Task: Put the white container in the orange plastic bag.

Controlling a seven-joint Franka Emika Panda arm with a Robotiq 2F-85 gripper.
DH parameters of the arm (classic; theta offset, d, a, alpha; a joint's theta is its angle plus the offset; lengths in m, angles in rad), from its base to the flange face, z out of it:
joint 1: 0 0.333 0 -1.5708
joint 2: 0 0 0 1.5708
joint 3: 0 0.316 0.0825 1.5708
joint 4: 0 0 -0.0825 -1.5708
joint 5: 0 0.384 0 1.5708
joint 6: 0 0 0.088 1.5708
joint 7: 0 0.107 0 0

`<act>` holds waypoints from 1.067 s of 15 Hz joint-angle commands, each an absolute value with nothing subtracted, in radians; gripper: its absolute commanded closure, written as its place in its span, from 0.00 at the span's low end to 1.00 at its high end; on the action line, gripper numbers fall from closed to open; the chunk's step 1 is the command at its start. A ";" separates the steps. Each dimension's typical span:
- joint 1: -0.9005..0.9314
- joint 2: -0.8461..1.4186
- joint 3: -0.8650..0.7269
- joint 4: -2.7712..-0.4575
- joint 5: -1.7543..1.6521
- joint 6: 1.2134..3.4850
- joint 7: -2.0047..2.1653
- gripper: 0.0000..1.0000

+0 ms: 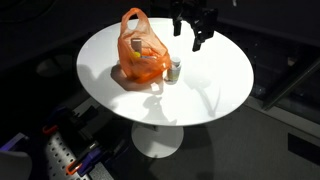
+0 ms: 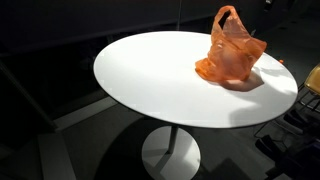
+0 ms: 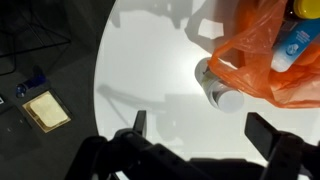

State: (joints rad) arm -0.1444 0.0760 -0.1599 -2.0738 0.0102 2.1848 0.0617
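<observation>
1. The gripper [image 1: 189, 34] hung above the far side of the round white table [image 1: 215, 95], apart from everything on it.
2. Its jaws were spread wide and released; in the wrist view the 2 fingers [image 3: 140, 125] framed only tabletop.
3. The white container [image 1: 175, 70] stood upright on the table just beside the orange plastic bag [image 1: 140, 52], outside it.
4. In the wrist view the white container [image 3: 220, 90] sat at the bag's lower edge, orange film [image 3: 262, 62] reaching its rim; whether it overlapped could not be told.
5. The bag stood with its handles up and held a blue-and-white item [image 3: 296, 40].
6. In an exterior view the bag [image 2: 232, 52] sat near the table's edge, and the container was hidden.
7. A tan flat object [image 3: 45, 110] lay on the dark floor beside the table.
</observation>
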 commanded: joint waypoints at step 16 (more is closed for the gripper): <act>-0.041 0.453 -0.132 -1.807 -0.013 2.191 0.250 0.00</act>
State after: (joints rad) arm -0.0498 0.4283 -0.1332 -1.8449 0.0103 2.2193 0.2151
